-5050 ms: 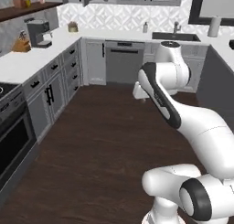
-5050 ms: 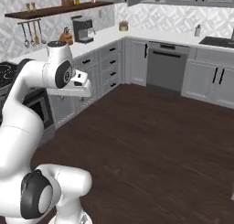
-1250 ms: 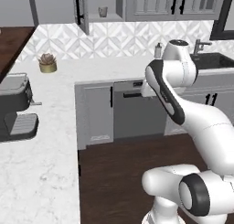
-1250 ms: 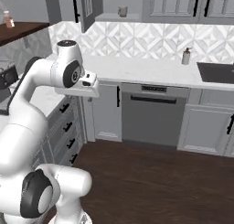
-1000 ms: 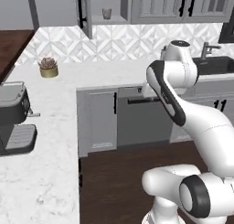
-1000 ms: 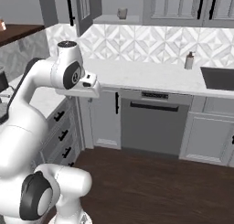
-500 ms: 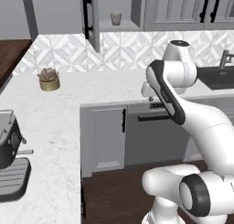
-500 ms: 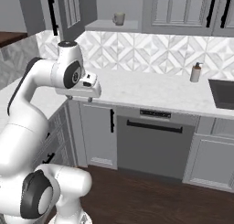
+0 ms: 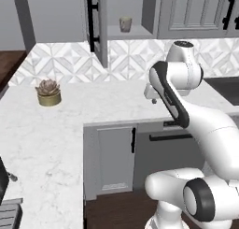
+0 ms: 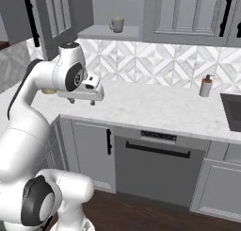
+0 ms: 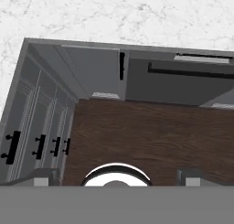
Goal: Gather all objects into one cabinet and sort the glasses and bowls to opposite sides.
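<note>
From my remote seat I saw the arm folded back over its base with the gripper (image 10: pixel 84 101) held over the floor, short of the front edge of the white marble counter (image 9: pixel 70 130), pointing down; in the right base view two short dark fingertips (image 10: pixel 71 101) hung under the hand with a gap between them, and nothing sat in that gap, so I read the fingers as parted and empty, though in the left base view the gripper (image 9: pixel 153 100) was too small for me to judge. Through the hand camera I looked straight down past the counter's edge (image 11: pixel 114 17) at the dark wood floor (image 11: pixel 151 136), the lower cabinets with small black pulls (image 11: pixel 36 147) along one side, and the dishwasher front with its long dark handle (image 11: pixel 189 72). Farther back on the counter, well to the arm's left, stood the potted succulent (image 9: pixel 48 92), and off to the right near the backsplash a small soap bottle (image 10: pixel 205 86). Beyond all that, high on the wall, the grey upper cabinet (image 9: pixel 130 34) stood with its panelled door (image 9: pixel 95 25) swung wide, the black bar handle (image 9: pixel 91 20) showing on it, and one pale cream mug (image 9: pixel 125 24) sat upright on the plain shelf, alone, well apart from the gripper; I saw the same mug (image 10: pixel 116 24) on the shelf (image 10: pixel 110 34) from the right side
</note>
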Motion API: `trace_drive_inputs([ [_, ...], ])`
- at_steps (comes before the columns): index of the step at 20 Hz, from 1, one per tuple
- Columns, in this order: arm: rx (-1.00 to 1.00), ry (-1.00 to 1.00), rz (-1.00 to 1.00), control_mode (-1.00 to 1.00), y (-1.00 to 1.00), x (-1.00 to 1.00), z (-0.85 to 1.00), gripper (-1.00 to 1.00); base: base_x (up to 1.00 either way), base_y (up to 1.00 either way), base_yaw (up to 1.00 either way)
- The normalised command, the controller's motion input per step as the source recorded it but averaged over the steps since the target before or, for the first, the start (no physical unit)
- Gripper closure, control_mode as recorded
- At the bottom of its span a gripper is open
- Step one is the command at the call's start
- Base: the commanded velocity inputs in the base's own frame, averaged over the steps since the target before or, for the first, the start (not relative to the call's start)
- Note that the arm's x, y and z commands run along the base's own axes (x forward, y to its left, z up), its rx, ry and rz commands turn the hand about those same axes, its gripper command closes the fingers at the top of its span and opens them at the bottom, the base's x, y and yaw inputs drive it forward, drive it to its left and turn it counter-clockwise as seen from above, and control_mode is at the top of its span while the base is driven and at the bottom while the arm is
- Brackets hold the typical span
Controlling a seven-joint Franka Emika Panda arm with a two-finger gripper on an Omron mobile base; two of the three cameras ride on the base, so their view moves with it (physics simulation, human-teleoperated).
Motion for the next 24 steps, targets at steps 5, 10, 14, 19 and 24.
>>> trace_drive_inputs([
  [5,0.00,0.00,0.00,1.00,0.00,0.00,0.00,-1.00,0.66,-0.03,0.02],
  [10,0.00,0.00,0.00,1.00,0.00,0.00,0.00,-1.00,0.77,0.00,0.02],
  [14,0.00,0.00,0.00,1.00,0.00,0.00,0.00,-1.00,0.81,0.00,0.03],
  [19,0.00,0.00,0.00,1.00,0.00,0.00,0.00,-1.00,0.34,0.00,0.02],
  [24,0.00,0.00,0.00,1.00,0.00,0.00,0.00,-1.00,0.00,0.00,0.00],
])
